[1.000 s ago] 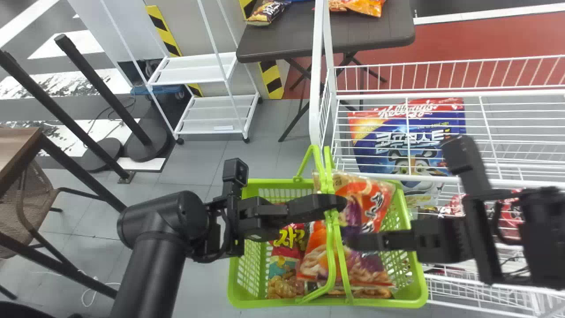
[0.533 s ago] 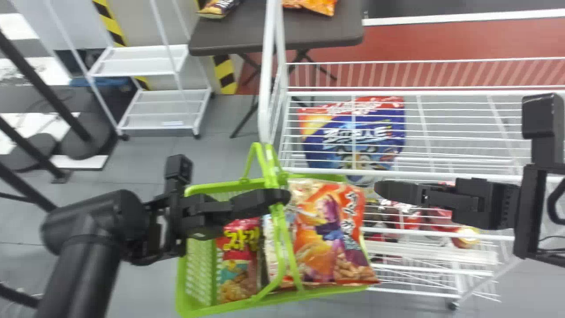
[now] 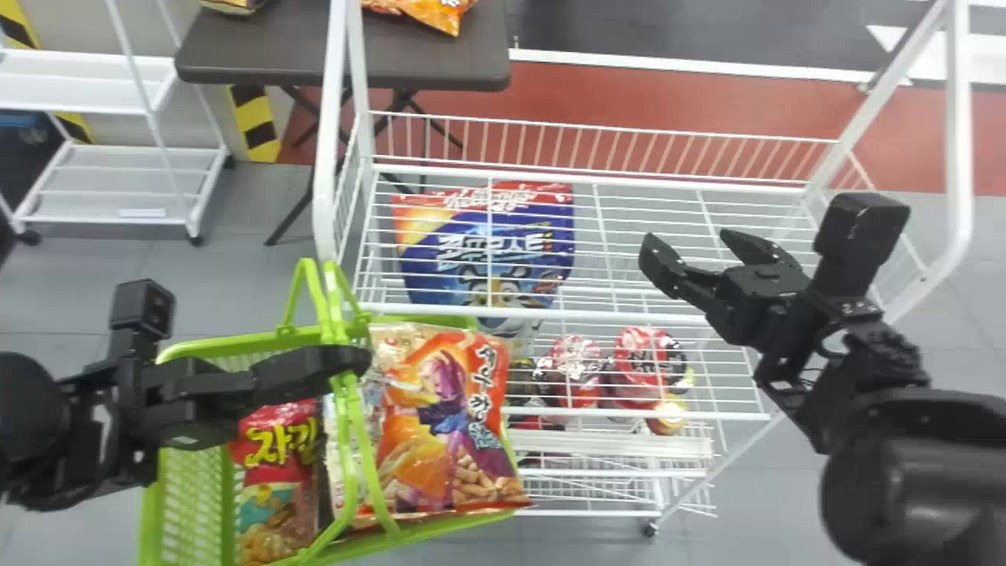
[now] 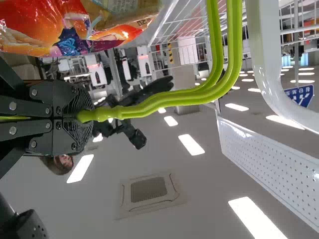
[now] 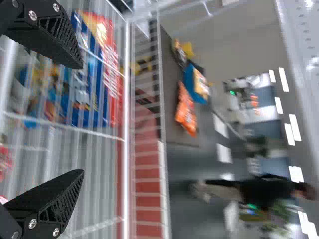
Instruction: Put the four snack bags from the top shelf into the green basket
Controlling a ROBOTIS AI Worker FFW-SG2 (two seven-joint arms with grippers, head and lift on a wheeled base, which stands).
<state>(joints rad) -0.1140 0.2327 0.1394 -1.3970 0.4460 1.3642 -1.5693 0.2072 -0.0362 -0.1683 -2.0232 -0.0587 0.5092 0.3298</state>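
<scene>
My left gripper (image 3: 346, 362) holds the green basket (image 3: 259, 343) by its handles at the lower left of the head view. The left wrist view has the left gripper (image 4: 84, 115) shut on the green handles (image 4: 164, 99). Inside the basket lie an orange snack bag (image 3: 440, 417) and a red snack bag (image 3: 275, 472), with part of another bag between them. Over the right part of the white wire top shelf (image 3: 652, 275), my right gripper (image 3: 692, 250) stands open and holds nothing. The right wrist view shows the right gripper (image 5: 79, 119) with its fingers wide apart.
A blue cereal bag (image 3: 487, 244) lies under the top shelf's wires, with red packages (image 3: 648, 358) lower down. White posts (image 3: 957, 134) rise at the rack's ends. A dark table (image 3: 424, 55) with snack bags and a white cart (image 3: 118, 181) stand behind.
The head view has swung so that the rack and basket sit farther left. My right arm has drawn away from over the basket to the shelf's right part, and its gripper's fingers show spread apart.
</scene>
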